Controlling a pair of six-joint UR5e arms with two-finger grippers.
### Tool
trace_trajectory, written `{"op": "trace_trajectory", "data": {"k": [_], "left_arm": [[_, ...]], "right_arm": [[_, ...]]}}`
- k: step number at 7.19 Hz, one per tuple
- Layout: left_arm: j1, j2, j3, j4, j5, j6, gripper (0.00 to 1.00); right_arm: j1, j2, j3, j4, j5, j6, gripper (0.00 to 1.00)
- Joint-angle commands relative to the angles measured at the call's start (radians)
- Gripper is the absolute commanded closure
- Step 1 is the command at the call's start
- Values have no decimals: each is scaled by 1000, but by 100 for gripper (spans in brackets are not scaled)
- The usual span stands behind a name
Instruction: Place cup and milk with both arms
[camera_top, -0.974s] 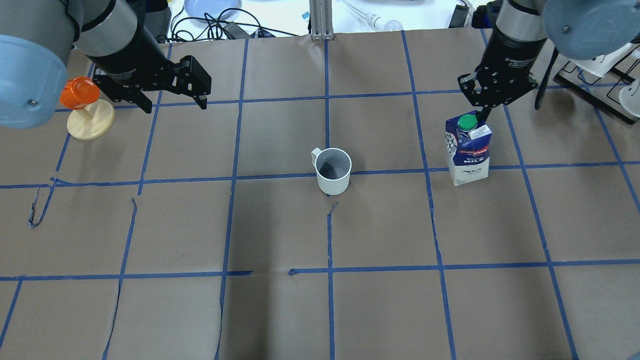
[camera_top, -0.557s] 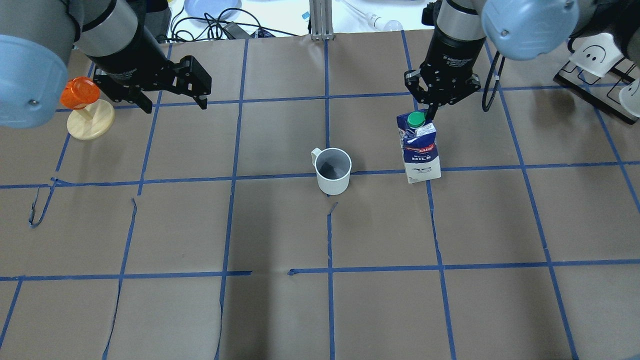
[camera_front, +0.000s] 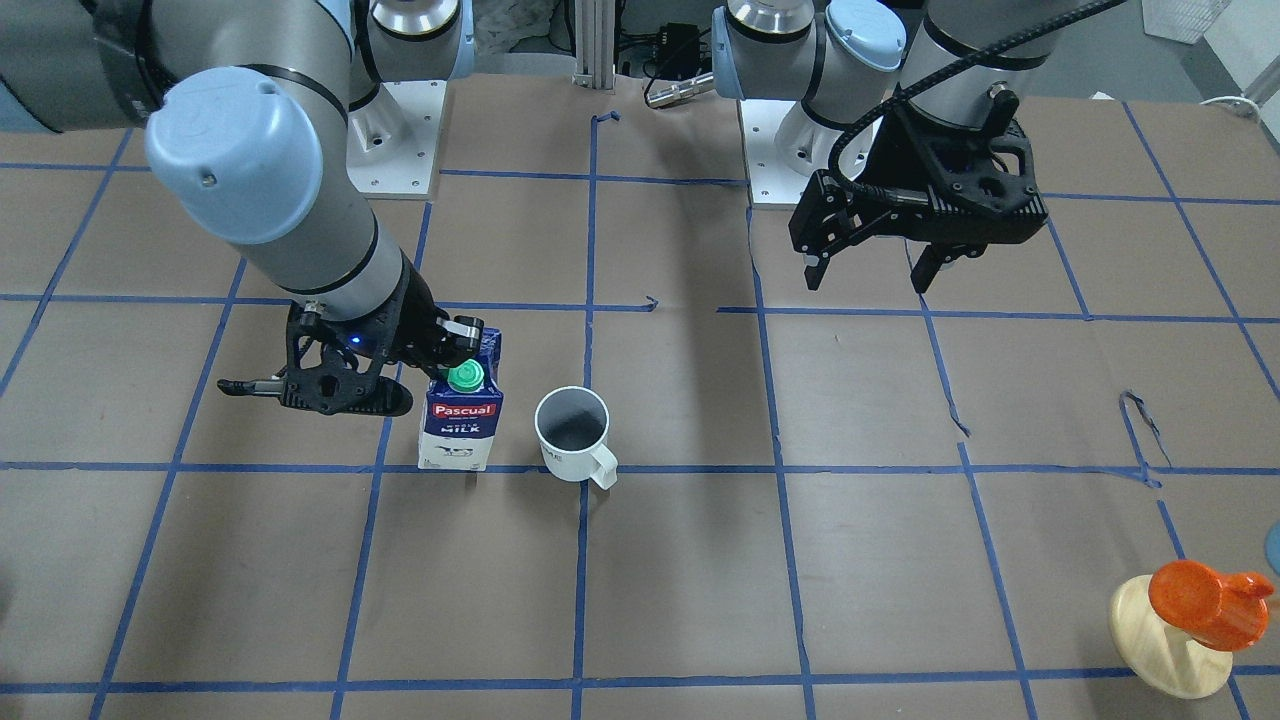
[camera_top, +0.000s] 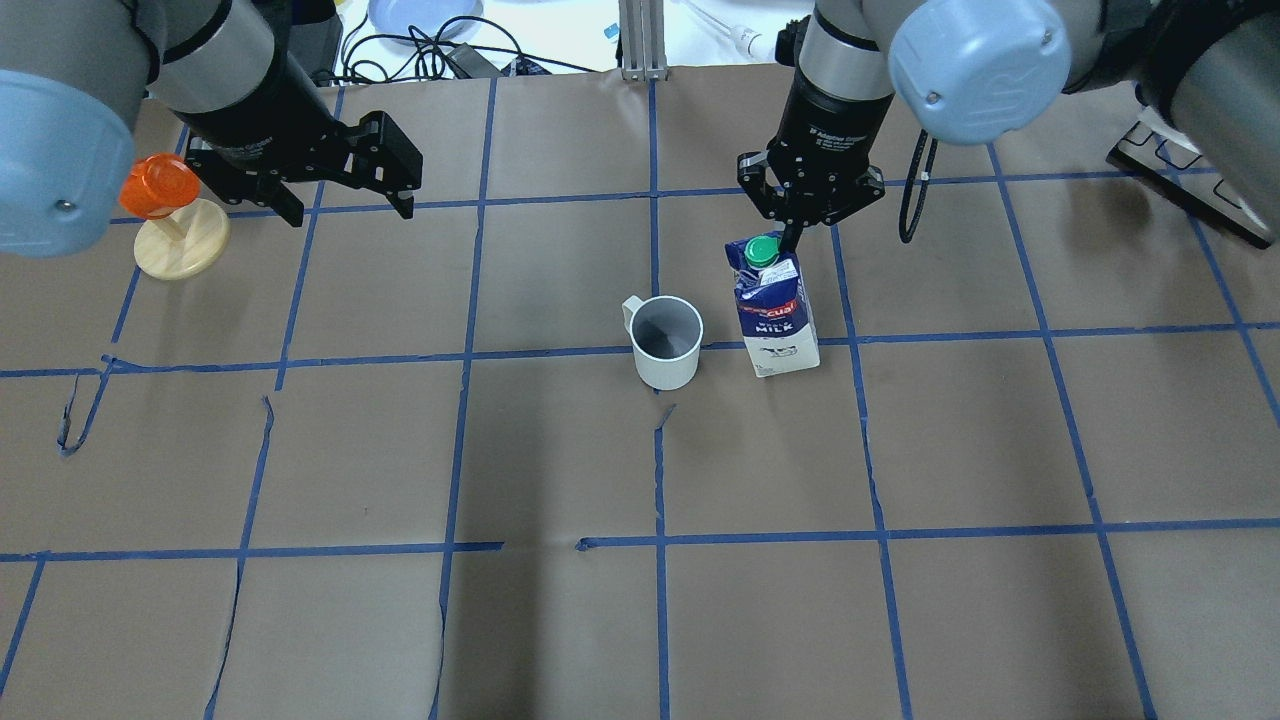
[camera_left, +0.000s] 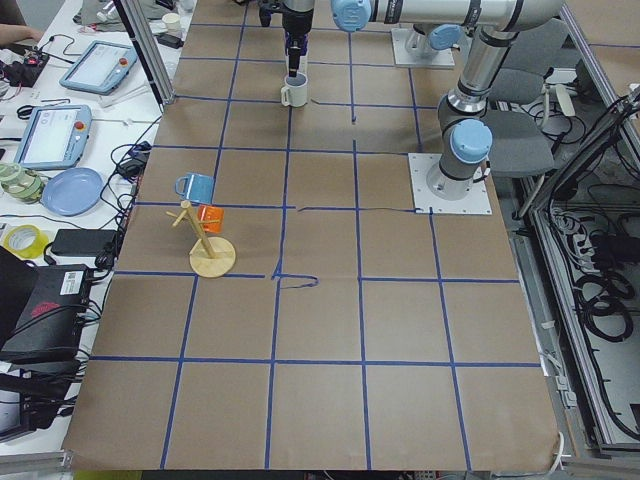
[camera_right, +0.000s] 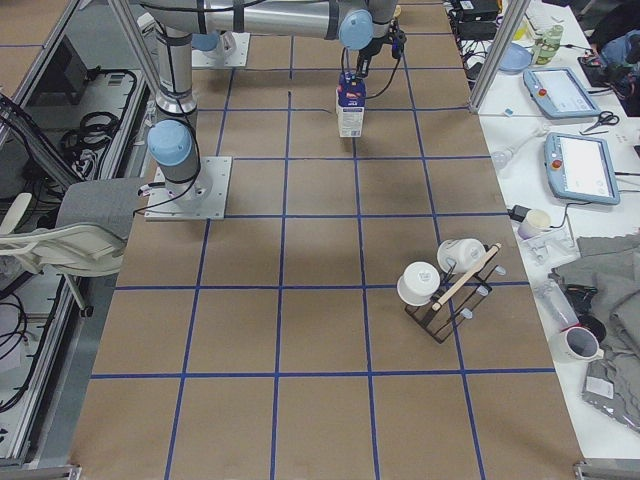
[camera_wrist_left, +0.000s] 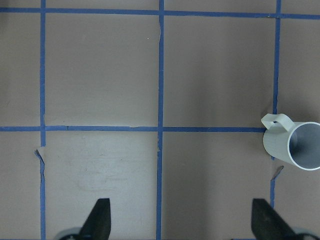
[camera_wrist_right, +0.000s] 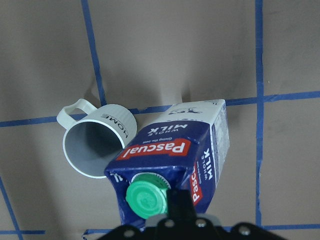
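Near the table's middle, pinched in the right gripper (camera_top: 788, 237) by the gable ridge just behind the green cap (camera_top: 762, 250): the milk (camera_top: 780, 318), long axis about upright; hard to tell whether resting on the paper-covered table (camera_top: 560, 620) or hanging just above it; just beside it, on its left and not touching: the cup (camera_top: 667, 343), upright on the table, handle turned away from the carton. Judged as the set-down step for the milk, turning on that narrow gap; best lowered straight down, with no drift leftward toward the cup's rim; far nearer to both things: the right arm (camera_top: 835, 90). Well apart, off to the left: the left gripper (camera_top: 350, 212), jaws spread wide, holding nothing, well away from an orange cup (camera_top: 160, 186) on its wooden stand (camera_top: 185, 240); no part to play yet, by the look of it. Cut off at the left wrist view's edge: part of the cup; seen in the right wrist view: the pinching fingertips, in front of the carton's top; too small in both side views: any detail of the grip.
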Motion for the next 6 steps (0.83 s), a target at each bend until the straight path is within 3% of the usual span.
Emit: {"op": "trace_trajectory", "data": {"k": [1,6], "left_arm": [[0,-1,-1,-1,1,0,0],[0,0,-2,1,-1,0,0]], "right_arm": [[17,6,2,-3,3,10,100],[23,15,12,-28,35,4,100]]}}
